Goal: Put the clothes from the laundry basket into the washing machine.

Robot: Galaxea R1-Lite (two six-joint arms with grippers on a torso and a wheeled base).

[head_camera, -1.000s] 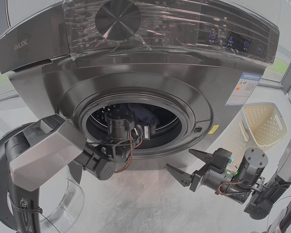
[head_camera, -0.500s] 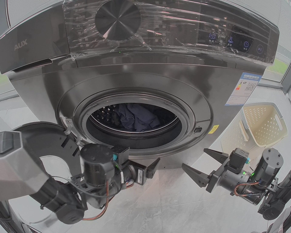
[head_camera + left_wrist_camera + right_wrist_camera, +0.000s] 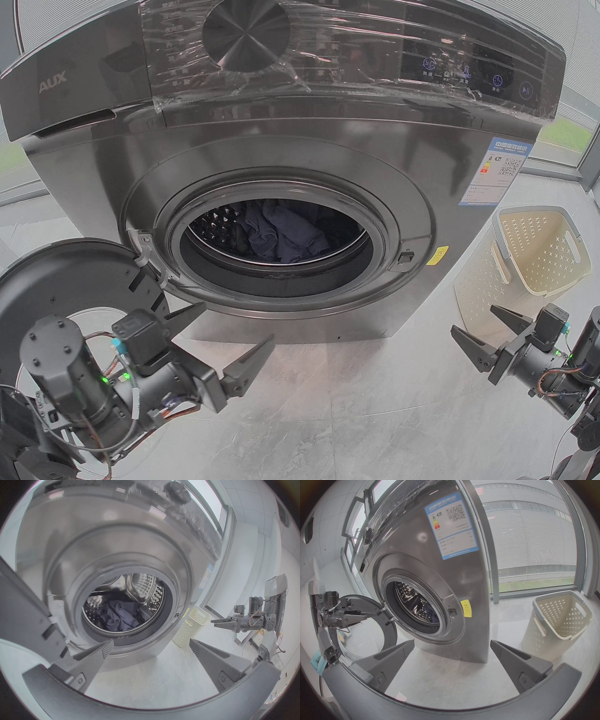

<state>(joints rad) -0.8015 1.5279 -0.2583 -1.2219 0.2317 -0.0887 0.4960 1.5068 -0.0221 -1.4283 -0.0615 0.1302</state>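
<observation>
- Hanging low in front of the washing machine (image 3: 300, 144), our left gripper (image 3: 236, 325) has its jaws spread wide with nothing between them. The drum mouth sits up and ahead of its fingertips.
- Our right gripper (image 3: 473, 319) is spread and empty too, with the laundry basket (image 3: 481, 281) just beyond it. We judge that a sensible post for the arm nearest the basket.
- And the clothes (image 3: 278, 228)? A dark blue bundle lies inside the drum, well ahead of the left gripper and far across from the right one.
- The door (image 3: 69, 275) is swung fully open on the left gripper's outer side, which keeps the mouth free for loading.
- From the left wrist we look between the fingers straight into the drum and see the perforated back wall, with the bundle slumped on the drum floor. The head view half hides that behind the lip.
- That same wrist view catches the right gripper far off, past the basket.
- From the right wrist we get the basket side-on, with pale perforated walls and nothing draped over the rim, though the bottom is hidden.
- The head view peers in from above, and we spot no cloth there either.
- Our call is that the load is in, or nearly so. Anything left would be at the basket's bottom, and the right gripper would have to dip in for it.
</observation>
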